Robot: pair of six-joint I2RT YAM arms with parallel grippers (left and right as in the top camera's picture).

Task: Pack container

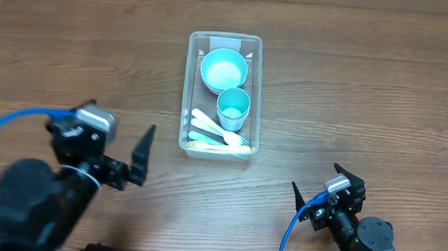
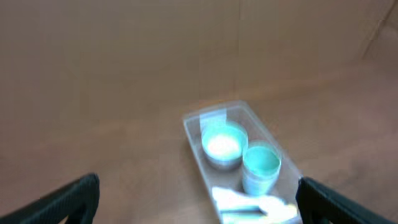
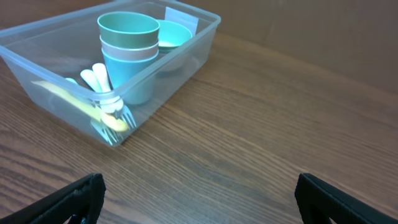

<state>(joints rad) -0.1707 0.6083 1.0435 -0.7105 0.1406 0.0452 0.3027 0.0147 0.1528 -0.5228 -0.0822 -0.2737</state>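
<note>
While the overhead view shows a wood-grain table (image 1: 373, 90), the clear, round-cornered plastic container (image 1: 188, 90) sits mid-table holding a teal bowl (image 1: 223, 68), a cup (image 1: 233, 106) and pale cutlery (image 1: 215, 134). Left wrist, blurred: the left gripper (image 2: 198, 186) gapes empty, with the container ahead. Right wrist: the right gripper (image 3: 199, 183) is spread empty, with stacked cups visible through the container wall.

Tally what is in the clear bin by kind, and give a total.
Cups: 3, stacked
Bowl: 1 visible
Cutlery heap: 1, pieces overlap too much to count singly
Total: 5 in the container
</note>
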